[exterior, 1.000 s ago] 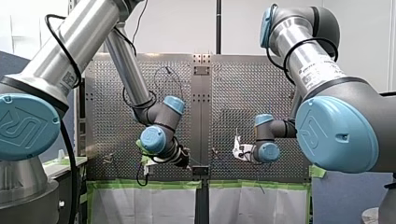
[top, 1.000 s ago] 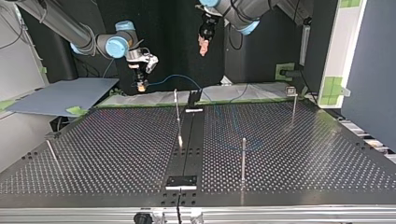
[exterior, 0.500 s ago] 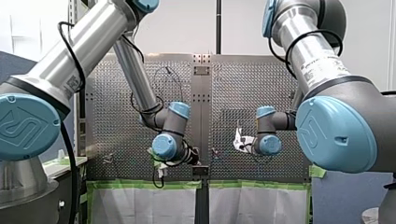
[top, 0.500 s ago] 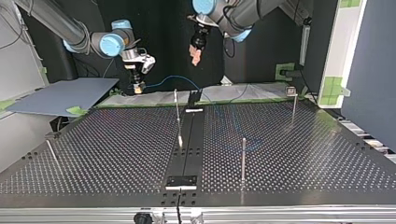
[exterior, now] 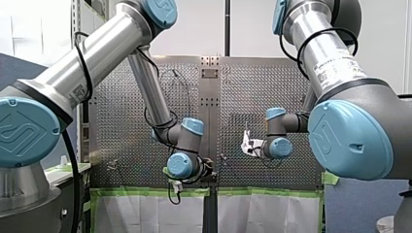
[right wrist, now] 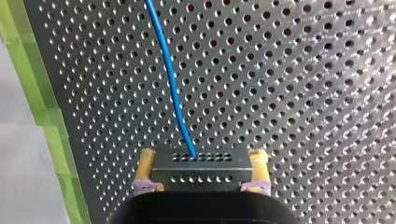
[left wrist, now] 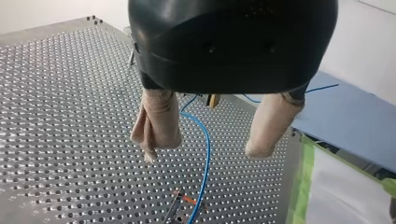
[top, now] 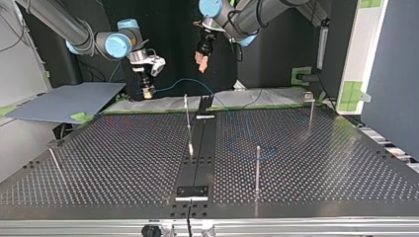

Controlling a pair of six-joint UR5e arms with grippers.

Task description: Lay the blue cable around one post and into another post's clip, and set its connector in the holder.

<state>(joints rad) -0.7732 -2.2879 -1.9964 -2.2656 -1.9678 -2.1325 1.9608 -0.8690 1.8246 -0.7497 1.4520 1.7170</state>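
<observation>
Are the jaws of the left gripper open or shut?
Open: the left gripper shows its beige pads apart, holding nothing.

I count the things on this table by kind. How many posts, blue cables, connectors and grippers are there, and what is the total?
posts: 4
blue cable: 1
connector: 1
grippers: 2, the left gripper and the right gripper
Total: 8
</observation>
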